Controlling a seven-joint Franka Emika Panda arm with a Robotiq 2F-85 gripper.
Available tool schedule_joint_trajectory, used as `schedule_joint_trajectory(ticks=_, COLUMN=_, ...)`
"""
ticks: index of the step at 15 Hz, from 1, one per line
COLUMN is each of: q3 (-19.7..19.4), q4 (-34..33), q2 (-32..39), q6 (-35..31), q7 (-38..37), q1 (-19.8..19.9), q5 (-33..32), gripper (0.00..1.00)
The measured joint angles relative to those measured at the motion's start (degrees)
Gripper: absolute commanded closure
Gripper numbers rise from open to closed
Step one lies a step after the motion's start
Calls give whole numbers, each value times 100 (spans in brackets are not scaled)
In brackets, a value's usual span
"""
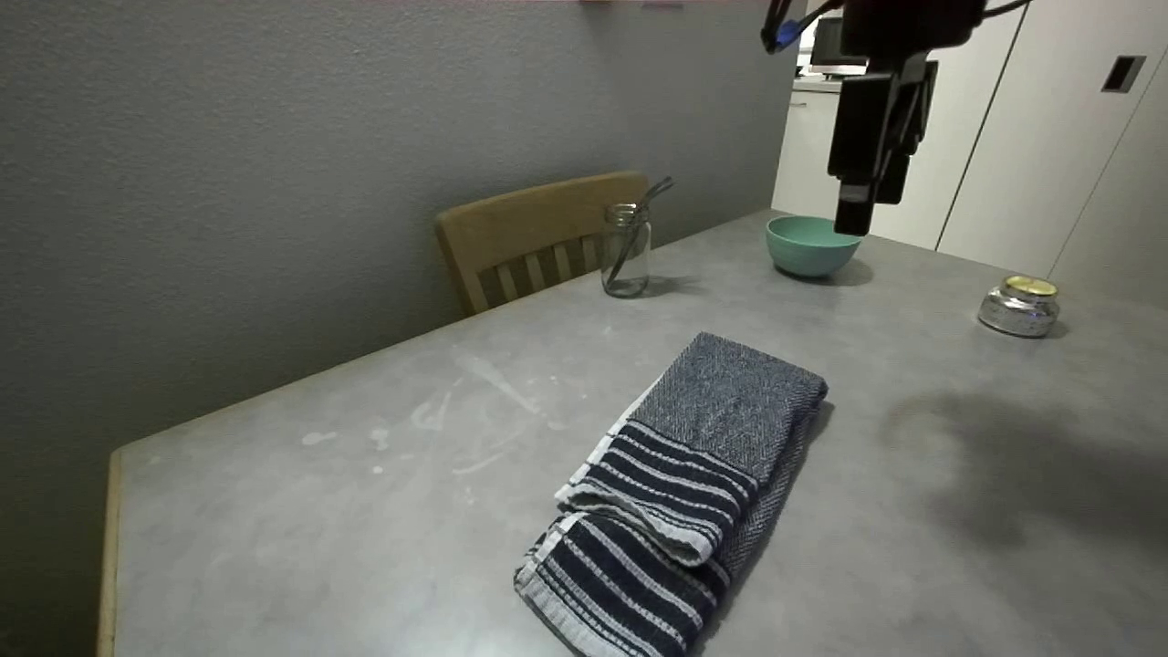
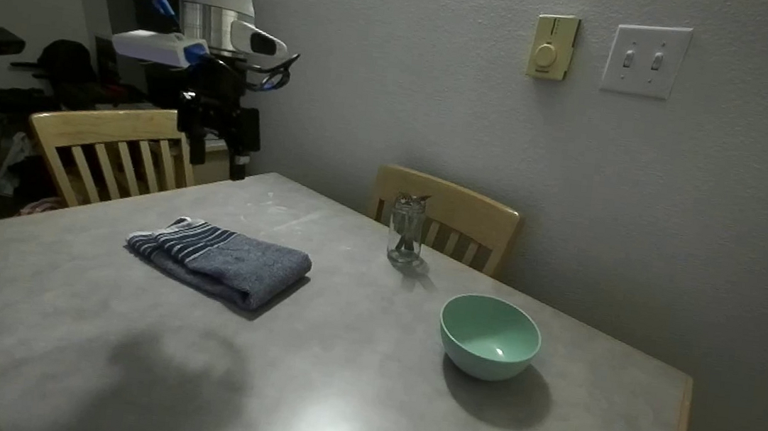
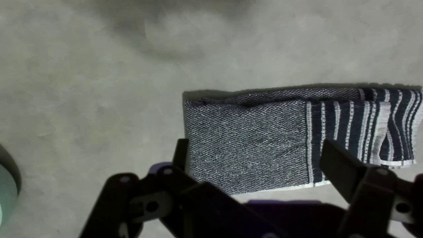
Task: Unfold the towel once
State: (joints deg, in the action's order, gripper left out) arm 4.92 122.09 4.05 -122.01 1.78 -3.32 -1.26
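"Where's the oblong, dark-grey, white-striped cloth towel (image 2: pixel 236 264)?"

"Folded on the wood-edged grey table (image 2: pixel 351 326), left of the round green bowl (image 2: pixel 489 337) from here."

"The black two-fingered gripper (image 2: pixel 218 161)?"

"Above the table, fingers (image 3: pixel 343 170) apart."

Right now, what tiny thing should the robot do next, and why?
I'd probably lower the hand toward the upper striped end of the towel. The hand hangs open, holding nothing, and that end lies over another striped layer, its hem looking slightly lifted, so it may be easiest to grab.
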Motion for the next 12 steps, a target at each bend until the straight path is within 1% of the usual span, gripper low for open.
schedule_joint_trajectory(ticks=3, q3=10, q4=-33, q2=2, q6=42, q7=2, q1=-19, q5=-31, gripper=0)
schedule_joint_trajectory(ticks=6, q3=119, q4=-245, q2=199, q6=72, q7=41, q1=-203, q5=-130, gripper=0)
schedule_joint_trajectory(ticks=8, q3=252, q4=-590, q2=568, q6=91, q7=15, q1=-413, q5=-277, gripper=0)
schedule_joint_trajectory(ticks=12, q3=446, q4=-1474, q2=1604, q6=259, q7=23, q1=-860, q5=-561, gripper=0)
